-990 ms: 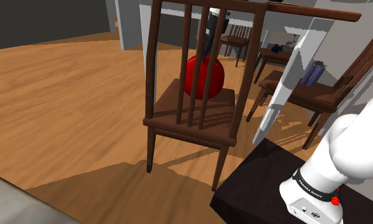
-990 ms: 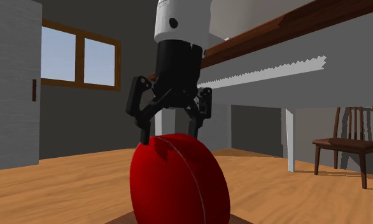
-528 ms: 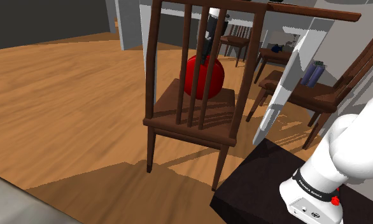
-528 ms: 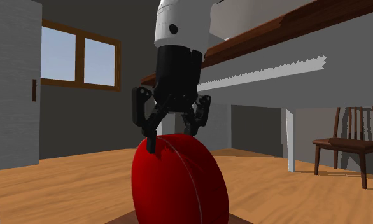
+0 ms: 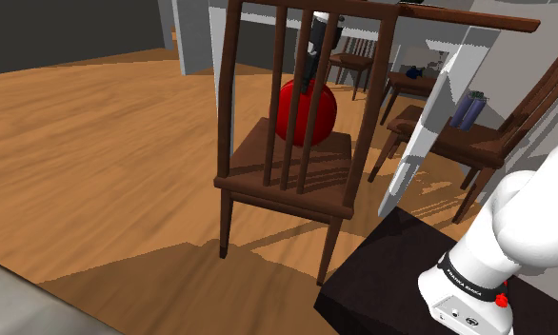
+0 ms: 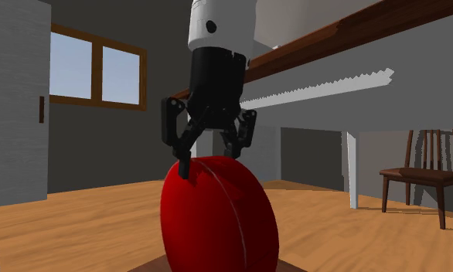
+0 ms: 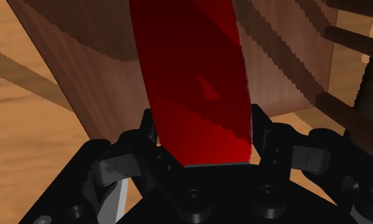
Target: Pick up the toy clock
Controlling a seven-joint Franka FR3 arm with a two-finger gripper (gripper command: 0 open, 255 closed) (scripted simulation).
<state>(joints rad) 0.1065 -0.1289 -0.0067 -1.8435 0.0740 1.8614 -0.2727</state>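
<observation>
While the red toy clock (image 6: pixel 217 220) is standing on edge on the wooden chair seat (image 5: pixel 288 171), the black end effector (image 6: pixel 210 159) is pinching its top rim from either side, so I am judging the grasp made and a straight upward lift due next.

From my seat the claw (image 6: pixel 209 164) reads all black: two jointed fingers (image 6: pixel 185 164) on scissor-like links, with round screw heads (image 7: pixel 193 197) sunk in its body. Directly above it comes a black cylinder (image 6: pixel 216 77), then a white wrist shell (image 6: pixel 217 23) with one dark dot. Far back from the claw, the arm's big link (image 5: pixel 534 214) is smooth white (dark lettered collar (image 5: pixel 469 279) and a small red button (image 5: pixel 502 301) underneath).
</observation>
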